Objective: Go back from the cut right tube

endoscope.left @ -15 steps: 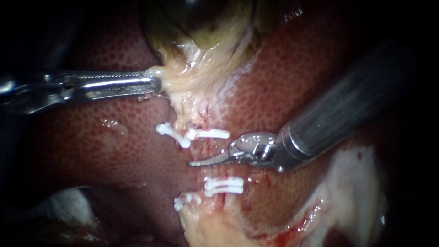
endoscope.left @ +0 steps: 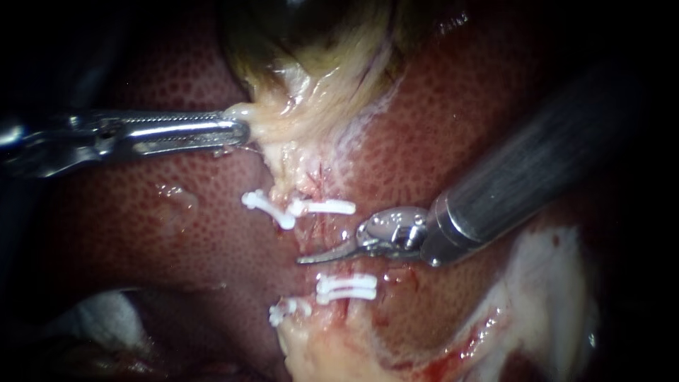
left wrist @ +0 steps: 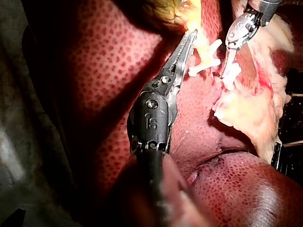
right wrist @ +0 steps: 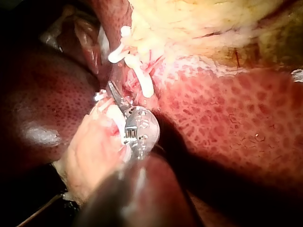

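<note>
Surgical bench; liver [endoscope.left: 141,233] with white clips [endoscope.left: 325,206] shows it.

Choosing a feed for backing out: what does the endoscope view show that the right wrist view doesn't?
Endoscope only: how the left instrument grips, jaws shut on pale tissue under the gallbladder. Right wrist only: fatty tissue lying against the right instrument. Both: the right instrument's shut jaws between white clips, over the liver.
</note>
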You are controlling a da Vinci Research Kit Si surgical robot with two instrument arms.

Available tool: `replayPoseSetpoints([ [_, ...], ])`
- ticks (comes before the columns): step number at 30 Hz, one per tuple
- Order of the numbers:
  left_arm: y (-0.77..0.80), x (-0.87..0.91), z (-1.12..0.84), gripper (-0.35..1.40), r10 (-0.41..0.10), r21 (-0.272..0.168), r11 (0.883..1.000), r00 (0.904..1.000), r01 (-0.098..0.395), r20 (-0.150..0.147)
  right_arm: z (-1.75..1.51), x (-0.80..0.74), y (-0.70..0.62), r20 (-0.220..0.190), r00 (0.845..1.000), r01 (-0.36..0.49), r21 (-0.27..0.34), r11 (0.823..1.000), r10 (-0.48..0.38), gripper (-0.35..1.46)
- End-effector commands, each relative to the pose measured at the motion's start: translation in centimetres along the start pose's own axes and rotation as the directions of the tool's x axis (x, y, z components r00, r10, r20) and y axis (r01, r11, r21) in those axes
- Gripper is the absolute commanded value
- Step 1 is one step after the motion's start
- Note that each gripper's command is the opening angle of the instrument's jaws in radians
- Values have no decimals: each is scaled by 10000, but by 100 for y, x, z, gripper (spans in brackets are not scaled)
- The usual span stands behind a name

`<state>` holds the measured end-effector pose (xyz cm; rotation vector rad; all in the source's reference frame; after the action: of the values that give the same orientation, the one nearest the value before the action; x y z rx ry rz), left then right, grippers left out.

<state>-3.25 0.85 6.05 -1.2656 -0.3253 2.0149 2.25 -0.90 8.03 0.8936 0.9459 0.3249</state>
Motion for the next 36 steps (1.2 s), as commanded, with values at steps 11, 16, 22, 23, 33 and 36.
replayPoseSetpoints([
  [11, 0, 0, 0, -35, -1, 2, 10000, 10000, 1, 1, -5, -10, 5, -139, 9999, 49, -624, 9980, -57, 119],
  [16, 0, 0, 0, -35, -1, 2, 10000, 10000, 1, 1, -8, -13, 2, -142, 9999, 67, -661, 9978, -77, 131],
  [22, -1, -1, -1, -35, 3, -9, 10000, 10000, -3, 1, -25, -23, -8, -123, 9990, 412, -817, 9958, -423, 138],
  [23, -2, -1, -1, -35, 3, -10, 10000, 10000, -3, 2, -30, -25, -10, -109, 9988, 474, -795, 9957, -484, 139],
  [33, -3, -1, -2, -35, 4, -14, 10000, 10000, -4, 2, -108, -37, -41, 118, 9822, 1822, -3064, 9343, -1877, 144],
  [36, -3, -1, -2, -35, 4, -15, 10000, 10000, -4, 2, -133, -22, -51, 421, 9727, 2286, -3431, 9111, -2282, 144],
])
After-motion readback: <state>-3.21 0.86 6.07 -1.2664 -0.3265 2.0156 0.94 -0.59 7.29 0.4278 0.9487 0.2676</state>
